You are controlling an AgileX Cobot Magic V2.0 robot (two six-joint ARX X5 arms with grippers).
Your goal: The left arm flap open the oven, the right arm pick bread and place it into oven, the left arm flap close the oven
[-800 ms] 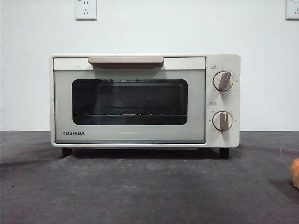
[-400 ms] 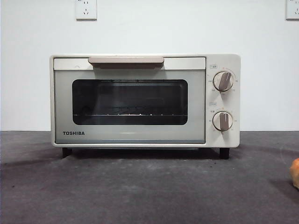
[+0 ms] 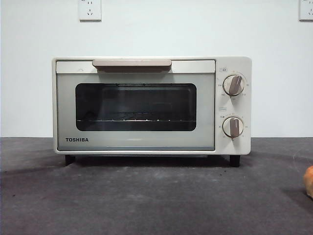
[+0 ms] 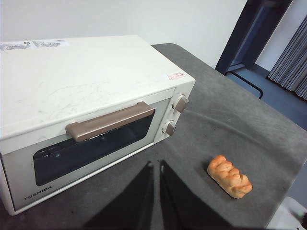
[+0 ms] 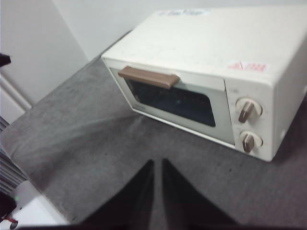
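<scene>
The cream-white TOSHIBA oven (image 3: pixel 151 105) stands on the grey table with its door shut; its beige handle (image 3: pixel 132 63) runs along the door's top. It also shows in the left wrist view (image 4: pixel 86 105) and the right wrist view (image 5: pixel 201 81). The bread (image 4: pixel 229 176), a lumpy golden bun, lies on the table in front of the oven on its knob side; only its edge (image 3: pixel 309 181) shows in the front view. My left gripper (image 4: pixel 156 165) is shut and empty, above the table in front of the oven door. My right gripper (image 5: pixel 157 163) is shut and empty, also in front of the oven.
The grey cloth-covered table (image 3: pixel 146 200) stretches in front of the oven. A white wall with two sockets (image 3: pixel 90 10) stands behind. The table's rounded edge (image 5: pixel 29 158) shows in the right wrist view, with floor beyond.
</scene>
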